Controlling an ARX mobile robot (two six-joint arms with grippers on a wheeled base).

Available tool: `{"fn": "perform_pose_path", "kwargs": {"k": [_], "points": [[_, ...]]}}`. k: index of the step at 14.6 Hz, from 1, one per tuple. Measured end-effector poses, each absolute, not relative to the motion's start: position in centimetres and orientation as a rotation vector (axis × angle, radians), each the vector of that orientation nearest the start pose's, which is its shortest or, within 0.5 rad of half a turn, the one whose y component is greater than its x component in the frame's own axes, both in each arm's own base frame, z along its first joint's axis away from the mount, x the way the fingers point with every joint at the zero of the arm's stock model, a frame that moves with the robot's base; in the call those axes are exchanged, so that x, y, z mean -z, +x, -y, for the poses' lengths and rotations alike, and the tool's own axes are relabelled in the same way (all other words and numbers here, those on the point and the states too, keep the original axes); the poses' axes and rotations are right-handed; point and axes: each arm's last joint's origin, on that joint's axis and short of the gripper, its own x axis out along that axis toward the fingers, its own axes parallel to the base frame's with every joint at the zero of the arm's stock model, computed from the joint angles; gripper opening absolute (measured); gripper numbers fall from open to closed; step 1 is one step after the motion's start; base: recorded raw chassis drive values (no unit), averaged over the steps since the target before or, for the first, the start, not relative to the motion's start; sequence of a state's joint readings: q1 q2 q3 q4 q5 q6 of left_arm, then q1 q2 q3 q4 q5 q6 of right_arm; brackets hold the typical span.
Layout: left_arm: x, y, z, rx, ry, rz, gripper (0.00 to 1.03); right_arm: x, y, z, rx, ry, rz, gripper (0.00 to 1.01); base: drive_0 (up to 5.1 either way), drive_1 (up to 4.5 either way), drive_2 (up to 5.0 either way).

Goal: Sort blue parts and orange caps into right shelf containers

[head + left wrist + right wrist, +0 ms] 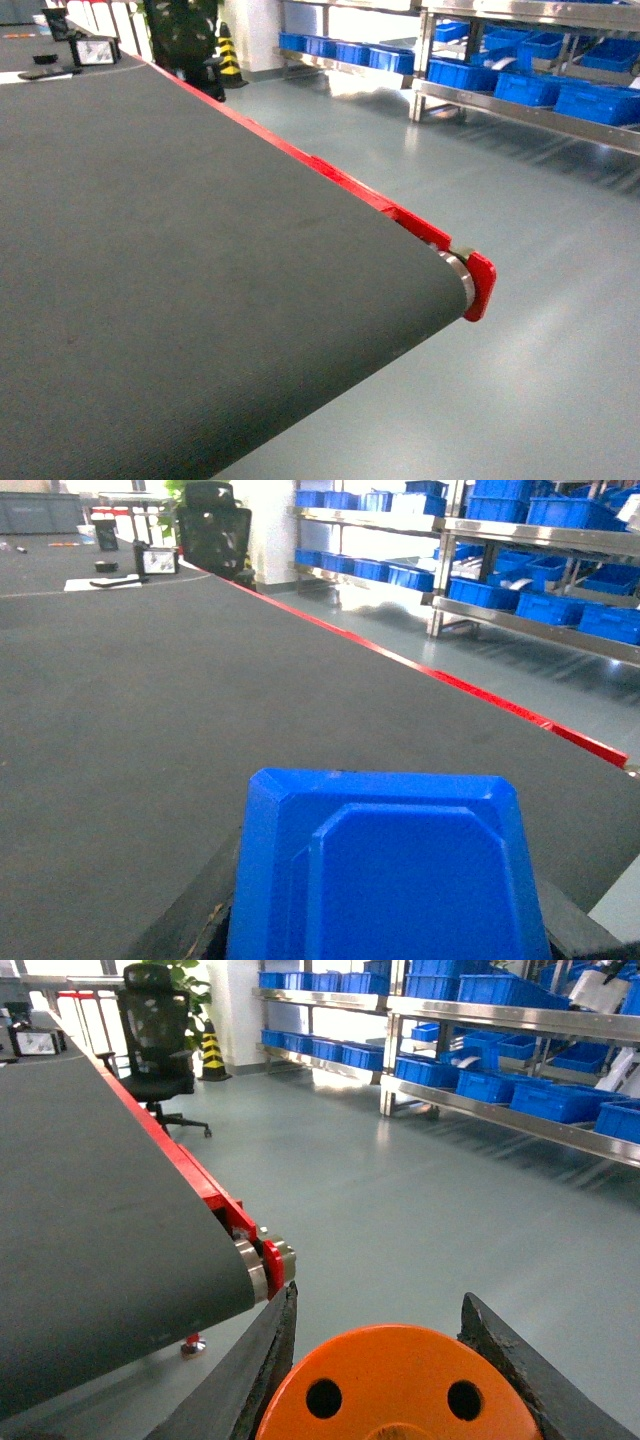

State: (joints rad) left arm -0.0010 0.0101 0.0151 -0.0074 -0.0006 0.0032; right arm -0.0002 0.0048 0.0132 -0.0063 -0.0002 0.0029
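While still well short of the shelf bins — blue part pinched left, orange cap clamped between right fingers, held ready for sorting.

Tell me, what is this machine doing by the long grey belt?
It is carrying two small pieces. The left claw holds a blue part over the belt. The right claw holds an orange cap just past the belt's end, above the floor. Blue bins wait on metal shelves across the aisle; neither piece is there yet.
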Motion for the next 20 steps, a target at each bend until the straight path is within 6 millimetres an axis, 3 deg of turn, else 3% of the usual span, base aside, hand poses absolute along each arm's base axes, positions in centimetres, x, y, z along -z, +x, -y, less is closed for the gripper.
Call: {"fn": "perform_pose_path", "kwargs": {"k": [20], "points": [[-16.71,9.74,0.01,0.001,0.003,-0.002,0.44,-16.7,9.72,0.0,0.0,0.003,0.002,0.43,-1.6,-1.62,-1.6]]}}
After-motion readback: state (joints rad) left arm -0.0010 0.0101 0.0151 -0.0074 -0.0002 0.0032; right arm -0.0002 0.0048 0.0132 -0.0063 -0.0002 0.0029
